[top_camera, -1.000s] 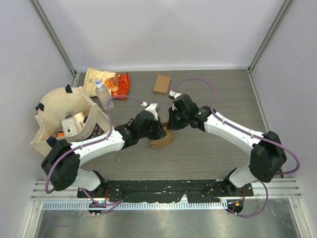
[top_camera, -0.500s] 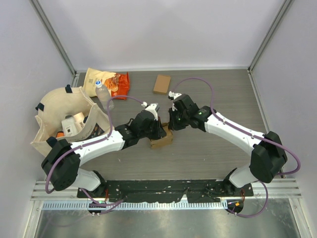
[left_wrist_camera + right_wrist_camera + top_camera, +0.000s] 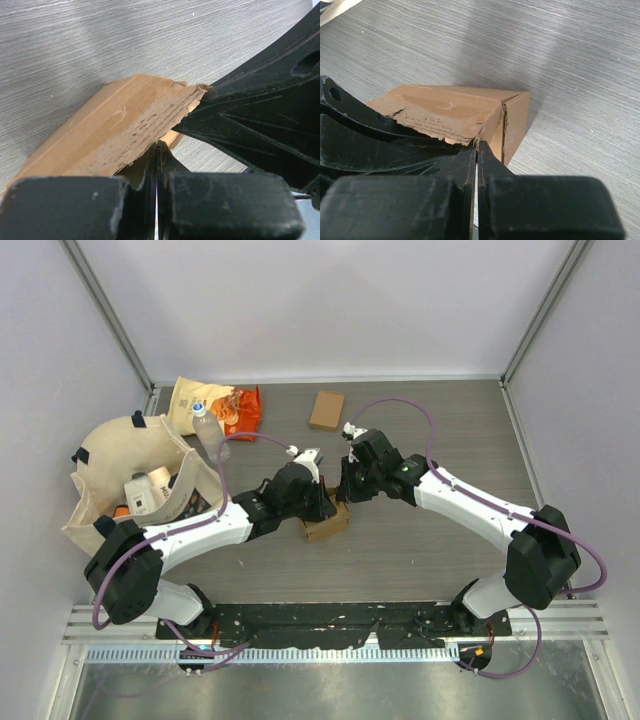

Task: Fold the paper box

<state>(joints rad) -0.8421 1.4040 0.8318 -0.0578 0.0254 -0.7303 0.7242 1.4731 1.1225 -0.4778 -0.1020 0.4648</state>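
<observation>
The paper box (image 3: 327,524) is a small brown cardboard box lying on the grey table between the two arms. Its top flap has a torn, frayed edge (image 3: 437,122). My left gripper (image 3: 325,504) is shut, its tips (image 3: 159,146) tucked under that frayed flap, with nothing between the fingers. My right gripper (image 3: 343,496) is also shut, its tips (image 3: 476,145) pressed against the flap's corner beside the box's side wall (image 3: 516,125). The two grippers meet at the box's far edge: the right one's black fingers (image 3: 260,100) fill the right of the left wrist view.
A second flat brown cardboard piece (image 3: 327,410) lies at the back. At the left are a beige tote bag (image 3: 110,455) with items inside, a clear bottle (image 3: 207,425), a tan snack pouch (image 3: 190,397) and an orange packet (image 3: 243,410). Walls close in the table.
</observation>
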